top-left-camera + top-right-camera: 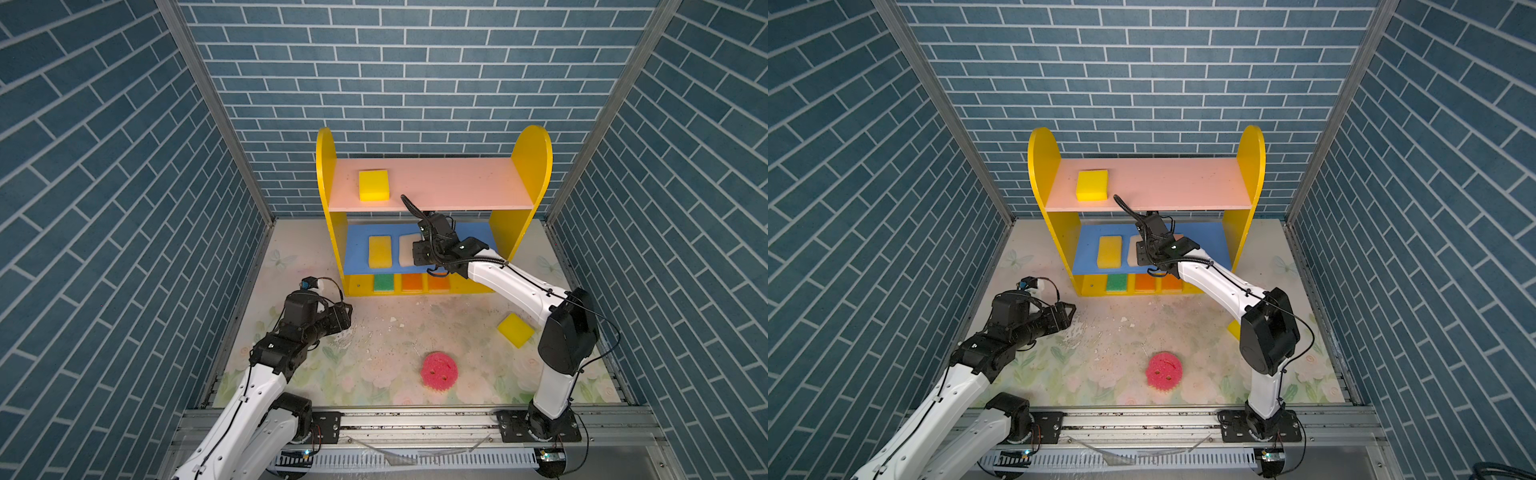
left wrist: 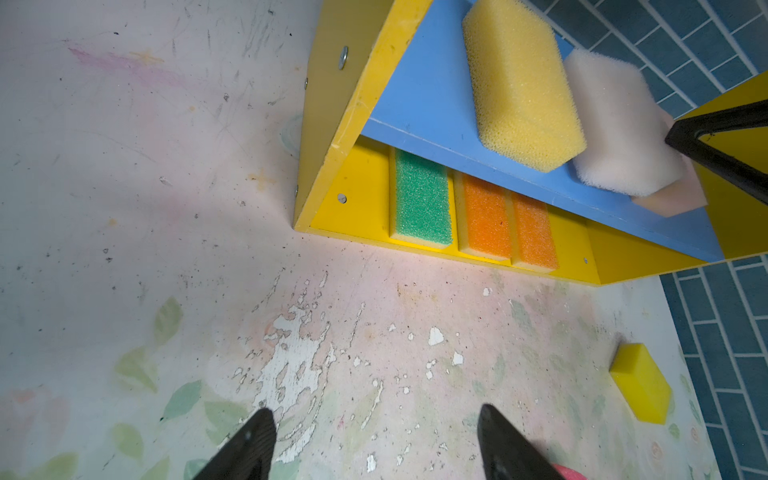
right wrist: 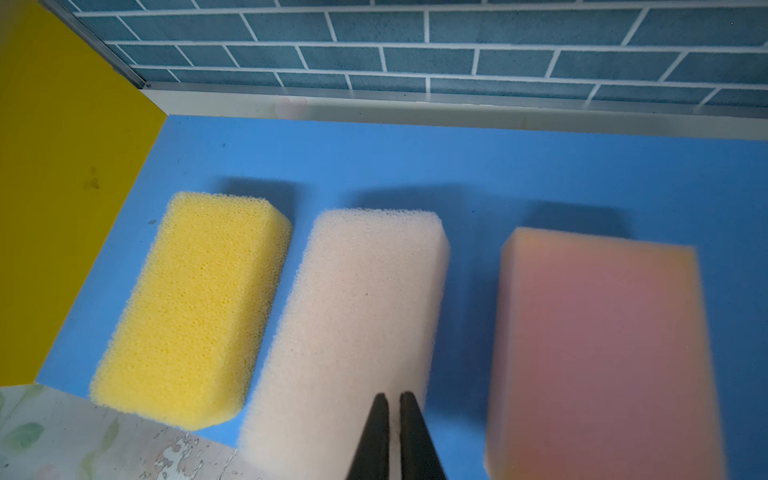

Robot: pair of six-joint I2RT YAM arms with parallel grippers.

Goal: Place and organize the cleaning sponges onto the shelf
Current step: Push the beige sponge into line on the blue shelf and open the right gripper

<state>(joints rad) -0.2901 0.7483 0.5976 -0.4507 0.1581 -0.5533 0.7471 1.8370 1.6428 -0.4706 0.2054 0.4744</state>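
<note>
The right gripper (image 3: 394,397) stood with jaws almost together, empty, over the cream sponge (image 3: 361,311), which a careless withdrawal could drag off the blue board (image 3: 457,166).

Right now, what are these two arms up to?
They are tidying sponges onto the shelf. Seven are on it. The right gripper, nearly shut and empty, is at the cream sponge on the blue board. The left gripper hangs open over the table. A yellow sponge and a round pink sponge lie there.

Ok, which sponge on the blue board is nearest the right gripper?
The cream sponge, the middle of the three: the right gripper is lined up with its near end, with the yellow sponge and the pink sponge flanking it.
</note>
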